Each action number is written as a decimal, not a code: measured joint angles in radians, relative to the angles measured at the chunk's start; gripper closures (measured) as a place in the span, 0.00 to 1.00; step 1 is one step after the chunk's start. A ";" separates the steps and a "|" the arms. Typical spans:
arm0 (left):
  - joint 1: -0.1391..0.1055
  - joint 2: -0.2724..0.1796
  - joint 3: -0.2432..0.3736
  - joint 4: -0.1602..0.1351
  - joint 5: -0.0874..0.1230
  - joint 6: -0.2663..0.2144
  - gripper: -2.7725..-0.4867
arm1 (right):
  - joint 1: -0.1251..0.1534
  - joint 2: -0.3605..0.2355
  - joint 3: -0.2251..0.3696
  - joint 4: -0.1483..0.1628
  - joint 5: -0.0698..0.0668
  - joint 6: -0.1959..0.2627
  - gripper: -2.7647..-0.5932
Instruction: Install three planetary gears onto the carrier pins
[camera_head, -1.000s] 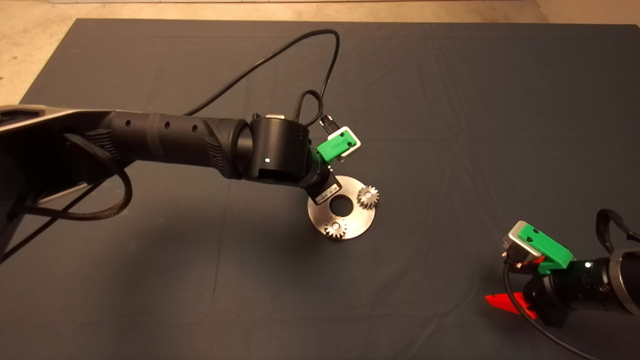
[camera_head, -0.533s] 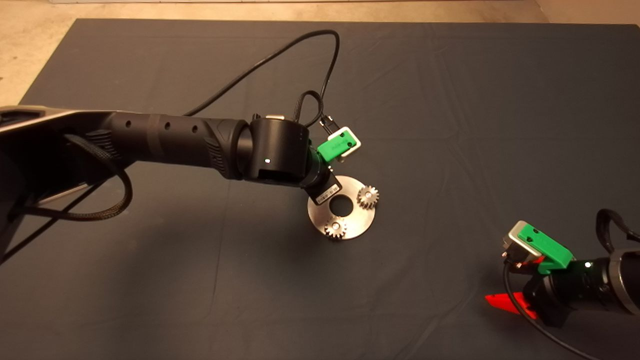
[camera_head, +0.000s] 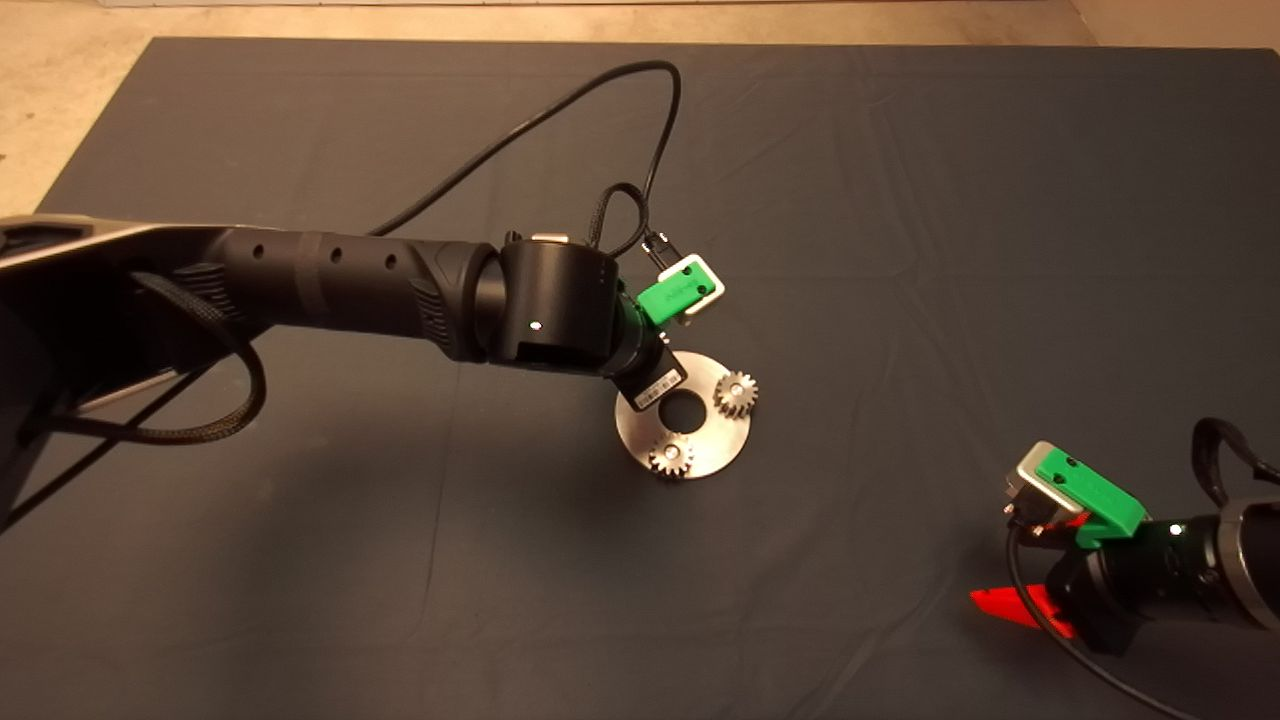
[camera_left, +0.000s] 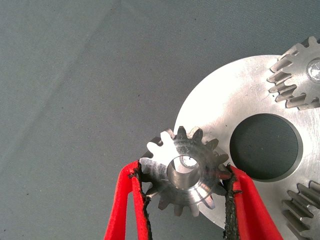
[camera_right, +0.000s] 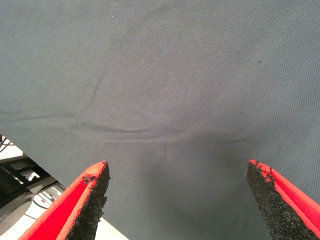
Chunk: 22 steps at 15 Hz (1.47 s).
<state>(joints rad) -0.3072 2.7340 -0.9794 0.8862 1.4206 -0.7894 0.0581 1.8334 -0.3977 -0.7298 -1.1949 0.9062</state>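
Steel third gear (camera_left: 184, 173) is clamped in your left tool (camera_left: 186, 187), bore over the last pin on the disc (camera_left: 227, 112); seat it straight down. Right tool (camera_right: 177, 197) idles open, well apart.

3 gears, 1 disc, 2 grippers.
Two planetary gears (camera_head: 737, 394) (camera_head: 672, 457) sit on disc (camera_head: 730, 440); third gear (camera_left: 184, 171) between left gripper (camera_left: 187, 192) fingers; right gripper (camera_right: 177, 197) over mat (camera_head: 900, 200).

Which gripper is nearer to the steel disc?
Left. The left gripper holds a gear right above the disc edge; the right gripper waits far away at the mat's lower right.
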 joint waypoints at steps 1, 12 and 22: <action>0.000 0.000 0.000 0.000 0.000 0.000 0.97 | 0.000 0.000 0.000 0.000 0.000 0.000 0.34; 0.035 0.000 0.000 0.039 -0.016 0.000 0.97 | 0.000 -0.003 0.000 0.000 0.002 0.000 0.34; 0.036 -0.006 -0.014 0.068 -0.019 0.000 0.98 | 0.000 -0.003 0.000 0.000 0.002 0.000 0.34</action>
<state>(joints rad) -0.2713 2.7281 -0.9930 0.9538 1.4013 -0.7889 0.0581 1.8307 -0.3977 -0.7298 -1.1927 0.9062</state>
